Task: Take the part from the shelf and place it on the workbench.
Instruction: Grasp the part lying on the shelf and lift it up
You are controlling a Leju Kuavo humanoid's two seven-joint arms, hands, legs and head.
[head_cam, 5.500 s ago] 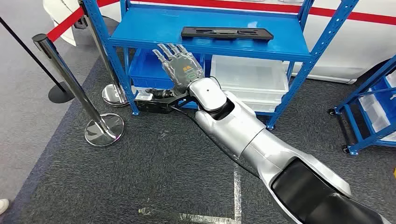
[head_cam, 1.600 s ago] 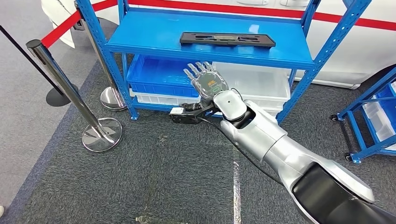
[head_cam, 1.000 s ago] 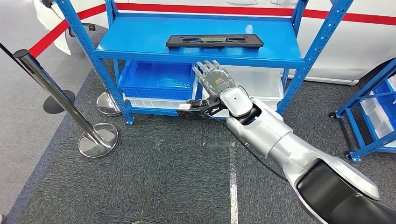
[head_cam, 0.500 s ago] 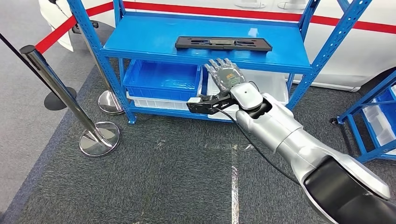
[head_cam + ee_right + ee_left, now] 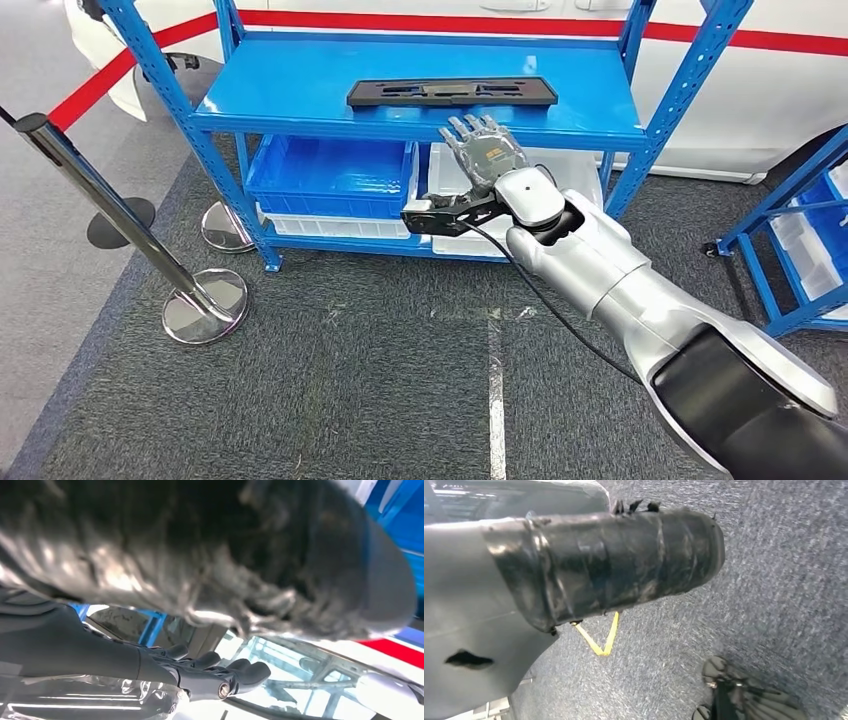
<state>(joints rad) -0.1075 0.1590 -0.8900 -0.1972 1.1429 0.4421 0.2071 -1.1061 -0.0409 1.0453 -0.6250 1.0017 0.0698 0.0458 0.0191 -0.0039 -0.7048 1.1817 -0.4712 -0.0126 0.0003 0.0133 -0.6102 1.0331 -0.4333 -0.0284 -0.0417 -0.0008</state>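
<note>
The part (image 5: 450, 92) is a long flat black strip lying along the top board of the blue shelf (image 5: 300, 90). My right hand (image 5: 485, 150) reaches forward on its silver arm, fingers straight and spread, holding nothing. Its fingertips are at the shelf's front edge, just short of the part's right half and not touching it. In the right wrist view the dark fingers (image 5: 220, 672) are stretched out with nothing in them. In the left wrist view, the dark ribbed cover of my left hand (image 5: 614, 565) hangs over grey carpet, its fingers hidden.
Under the top board sit a blue bin (image 5: 330, 175) and a clear bin (image 5: 570, 170). A chrome post (image 5: 100, 190) with a round base (image 5: 205, 305) stands at the left. Another blue rack (image 5: 800, 230) stands at the right. A white panel with a red stripe is behind.
The camera has swayed, so the whole scene shifts. My right hand has come down a little and moved right, still holding nothing.
</note>
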